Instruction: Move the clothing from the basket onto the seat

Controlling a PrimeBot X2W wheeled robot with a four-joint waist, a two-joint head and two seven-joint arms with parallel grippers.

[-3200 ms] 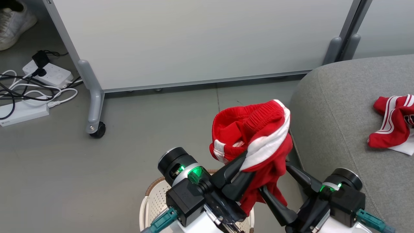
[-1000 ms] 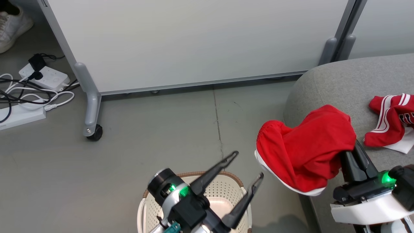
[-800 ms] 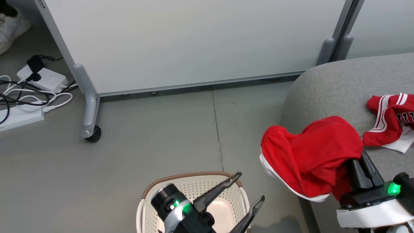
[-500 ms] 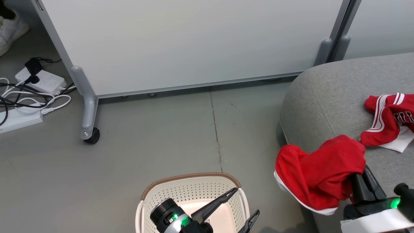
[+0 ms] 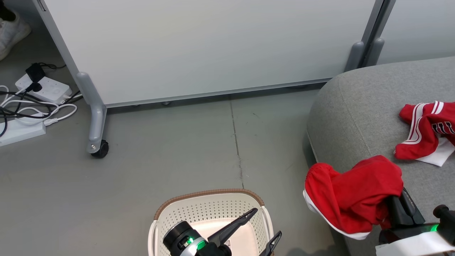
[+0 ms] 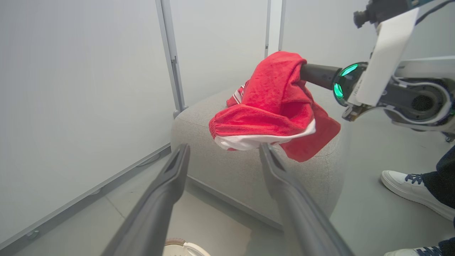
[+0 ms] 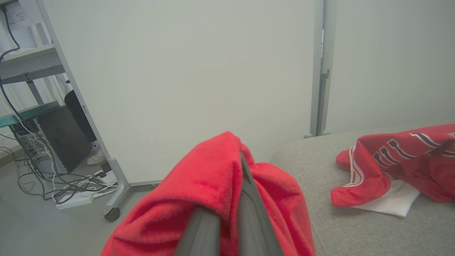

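Note:
My right gripper [image 5: 397, 205] is shut on a red piece of clothing [image 5: 350, 193] with white trim, which drapes over its fingers [image 7: 245, 199]. The bundle hangs at the near left corner of the grey seat [image 5: 355, 106] and partly off its edge. A second red garment [image 5: 423, 135] with white stripes and dark letters lies further right on the seat. My left gripper [image 5: 266, 222] is open above the cream basket [image 5: 209, 193], holding nothing. In the left wrist view the held clothing [image 6: 277, 103] hangs beyond my open left fingers [image 6: 170, 177], over the seat [image 6: 241, 174].
A pale grey wheeled partition [image 5: 213, 46] stands behind, its caster [image 5: 101, 149] on the floor at left. Power strips and cables [image 5: 32, 103] lie far left, with a white shoe [image 5: 10, 30] beyond them. A person's shoe [image 6: 408, 185] stands right of the seat.
My left gripper has let go of the clothing and drawn back over the basket. My right gripper has carried the clothing right and lowered it to the seat's corner.

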